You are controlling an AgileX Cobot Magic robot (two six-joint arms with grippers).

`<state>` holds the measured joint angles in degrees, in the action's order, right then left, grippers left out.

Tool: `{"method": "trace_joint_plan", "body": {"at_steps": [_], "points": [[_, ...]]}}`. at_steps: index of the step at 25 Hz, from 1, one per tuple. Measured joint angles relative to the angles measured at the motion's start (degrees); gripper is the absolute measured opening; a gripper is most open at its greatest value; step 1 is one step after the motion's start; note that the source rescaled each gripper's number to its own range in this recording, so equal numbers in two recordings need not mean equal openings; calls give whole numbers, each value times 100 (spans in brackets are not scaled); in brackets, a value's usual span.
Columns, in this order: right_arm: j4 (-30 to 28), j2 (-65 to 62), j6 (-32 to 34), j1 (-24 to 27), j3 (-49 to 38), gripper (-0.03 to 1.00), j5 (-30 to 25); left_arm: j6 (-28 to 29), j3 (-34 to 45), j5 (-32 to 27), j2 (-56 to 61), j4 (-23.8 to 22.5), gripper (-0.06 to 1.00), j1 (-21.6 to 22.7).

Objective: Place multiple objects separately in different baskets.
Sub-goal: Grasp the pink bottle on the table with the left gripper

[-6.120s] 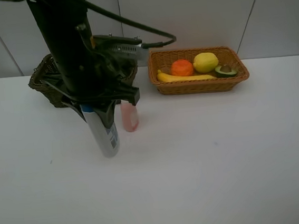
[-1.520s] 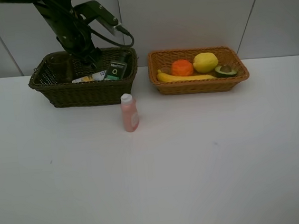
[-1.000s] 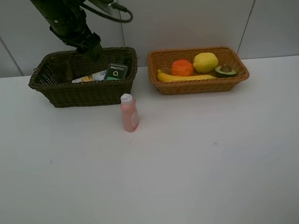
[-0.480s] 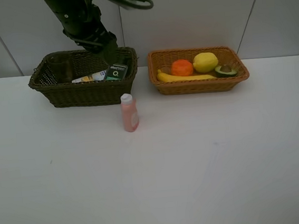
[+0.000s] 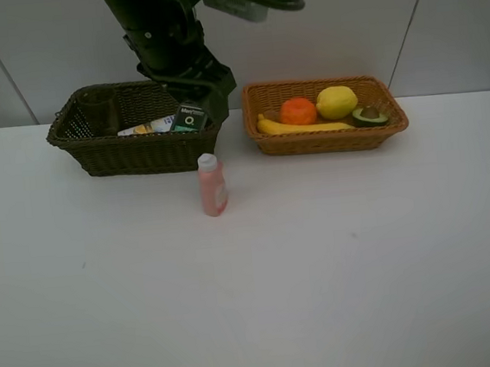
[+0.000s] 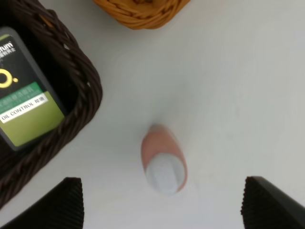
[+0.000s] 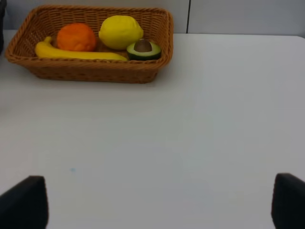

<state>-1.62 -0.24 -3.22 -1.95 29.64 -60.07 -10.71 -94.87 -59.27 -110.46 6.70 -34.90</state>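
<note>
left arm's black gripper (image 5: 212, 95) hangs above the right end of the dark olive-brown woven wicker basket (image 5: 95, 154), over the gap toward the small pink bottle with a white cap (image 5: 211, 185). jaws spread wide, nothing between them; in the left wrist view both fingertips (image 6: 66, 200) sit far apart with the pink bottle (image 6: 163, 164) down between them on the surface, not touched.

dark basket (image 6: 71, 119) contents: dark green bottle with a green-and-white label (image 5: 188, 118) lying at the right end, white blue-capped bottle (image 5: 146, 127) lying beside it toward the middle, translucent mauve cup (image 5: 99, 109) upright at the left end. green bottle's label (image 6: 24, 109) reads "oil control" in the wrist view.

pink bottle stands upright on the white surface (image 5: 323, 271), just in front of the dark basket's right front corner, apart from it, outside both baskets.

orange-tan shallow woven wicker basket (image 5: 328, 140) sits to the right of the dark one, a small gap between them. inside: yellow banana (image 5: 300, 128) along the front wall, round orange (image 5: 298, 111) behind it on the left, yellow lemon (image 5: 337, 102) next to the orange, halved avocado with brown pit (image 5: 369, 116) at the right end, cut face up. same layout in the right wrist view: banana (image 7: 76, 53), orange (image 7: 76, 36), lemon (image 7: 120, 32), avocado (image 7: 143, 49), basket rim (image 7: 95, 76).

right gripper (image 7: 152, 200) is out of the high view; its wrist view shows two dark fingertips (image 7: 24, 202) at the frame's corners, jaws spread wide, empty, over bare surface (image 7: 214, 119) well apart from the tan basket.
</note>
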Motion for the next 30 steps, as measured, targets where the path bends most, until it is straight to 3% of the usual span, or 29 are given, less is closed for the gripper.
{"method": "trace_joint_plan", "body": {"at_steps": [7, 30], "points": [[0, 0, 0, 0, 0, 98, 0, 751, 0, -136, -294, -134, 89, -72], [-5, 0, 0, 0, 0, 98, 0, 834, 6, -67, -1449, -219, 89, -72]]}}
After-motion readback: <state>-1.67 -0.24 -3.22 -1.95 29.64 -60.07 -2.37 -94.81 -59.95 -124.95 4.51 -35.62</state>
